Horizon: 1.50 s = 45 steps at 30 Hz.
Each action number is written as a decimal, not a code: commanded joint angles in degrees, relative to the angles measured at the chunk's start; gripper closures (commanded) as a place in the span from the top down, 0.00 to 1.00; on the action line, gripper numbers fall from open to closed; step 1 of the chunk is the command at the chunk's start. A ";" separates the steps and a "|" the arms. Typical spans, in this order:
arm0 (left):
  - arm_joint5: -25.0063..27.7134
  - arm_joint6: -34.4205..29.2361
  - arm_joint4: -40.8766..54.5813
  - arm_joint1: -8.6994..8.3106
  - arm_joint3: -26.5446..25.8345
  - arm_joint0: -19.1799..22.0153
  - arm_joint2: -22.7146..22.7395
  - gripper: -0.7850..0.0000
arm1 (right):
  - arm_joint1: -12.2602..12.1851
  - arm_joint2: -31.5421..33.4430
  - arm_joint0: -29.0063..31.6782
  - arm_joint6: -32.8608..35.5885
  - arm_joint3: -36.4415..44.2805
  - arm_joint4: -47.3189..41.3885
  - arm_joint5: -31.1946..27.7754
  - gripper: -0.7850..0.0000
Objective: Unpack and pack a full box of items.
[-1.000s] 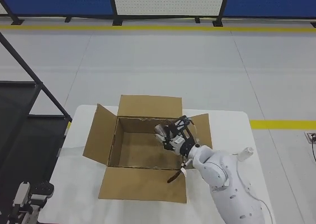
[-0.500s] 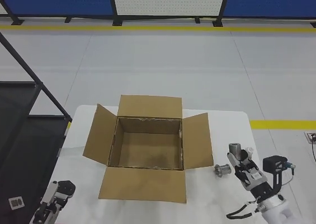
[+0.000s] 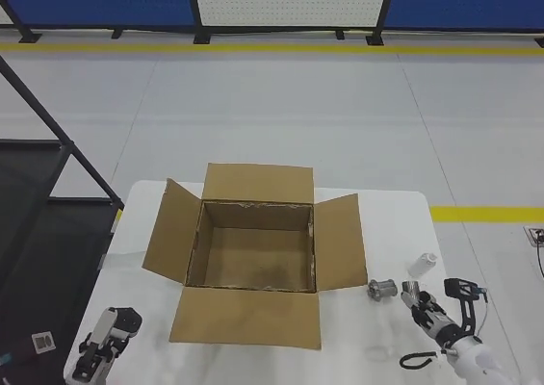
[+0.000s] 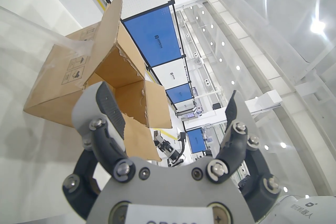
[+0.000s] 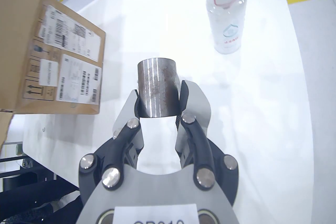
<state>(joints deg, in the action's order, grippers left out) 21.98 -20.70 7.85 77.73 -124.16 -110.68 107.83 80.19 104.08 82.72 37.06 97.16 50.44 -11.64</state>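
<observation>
Top view: the open box (image 3: pixel 252 255) sits mid-frame on the table (image 3: pixel 397 217). The cylinder (image 3: pixel 381 289) is to its right, and the bottle (image 3: pixel 424 265) is farther right.

Left wrist: the left gripper (image 4: pixel 168 93) is spread wide and empty, facing the box.

Right wrist: the right gripper (image 5: pixel 160 89) clamps the cylinder's near end.

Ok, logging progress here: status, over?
Left gripper open, empty. Right gripper shut on metal cylinder, beside cardboard box. Spray bottle on table, apart.
</observation>
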 commanded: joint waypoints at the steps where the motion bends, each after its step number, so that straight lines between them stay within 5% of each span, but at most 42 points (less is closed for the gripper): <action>1: -0.14 0.17 -0.20 -0.03 -0.03 0.11 -0.11 1.00 | -0.25 -0.24 -1.20 1.68 -1.61 0.79 0.73 0.00; 37: 0.64 2.72 -1.12 -0.47 0.48 -0.05 -0.80 1.00 | -2.68 -7.30 -7.80 7.67 -7.09 10.71 11.22 0.00; 45: 0.69 2.73 -0.74 -0.59 0.54 -0.01 -0.56 1.00 | -3.13 -7.93 -8.20 8.62 -7.39 10.43 11.27 0.24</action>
<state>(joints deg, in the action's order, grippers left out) 22.69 -17.96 7.08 77.16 -123.63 -110.69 107.24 77.13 96.22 74.54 45.56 89.80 60.95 -0.36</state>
